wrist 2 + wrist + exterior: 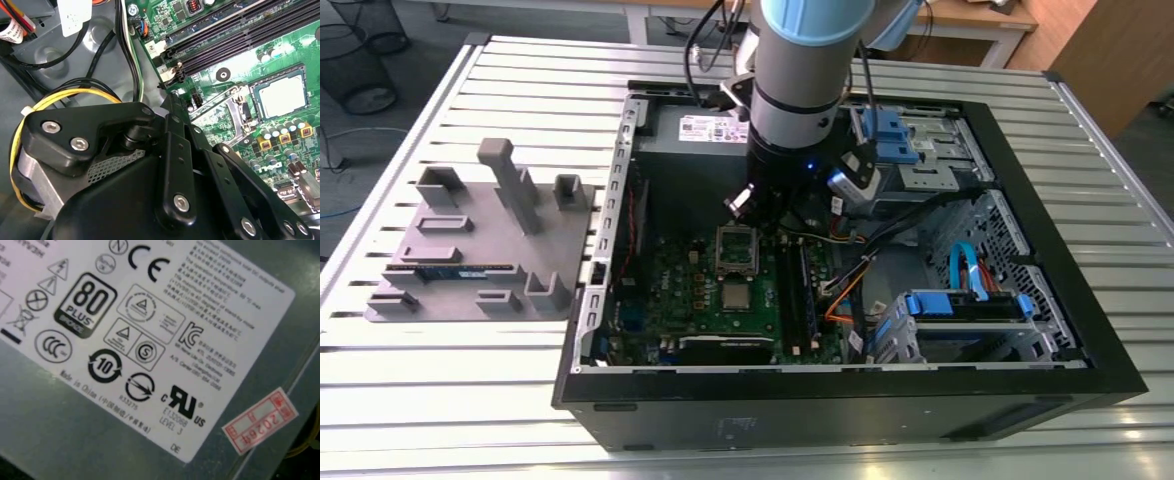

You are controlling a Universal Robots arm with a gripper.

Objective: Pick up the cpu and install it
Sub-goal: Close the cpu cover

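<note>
In the exterior view, the gripper (761, 203) is hanging inside the open computer case (787, 410), low over the motherboard (670, 285), apparently so it can reach the socket. The cpu (738, 295) is lying flat on the board beside the raised socket frame (738, 248). In the second wrist view, the cpu (282, 96) is presenting a pale silvery square top and appears seated in its socket; the gripper is together. In the first wrist view, the camera is facing the power supply label (150, 340).

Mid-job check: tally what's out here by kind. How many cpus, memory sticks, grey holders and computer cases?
cpu, in the motherboard socket: 1
memory stick, on the holder: 1
grey holder: 1
computer case, open: 1
Total: 4
</note>
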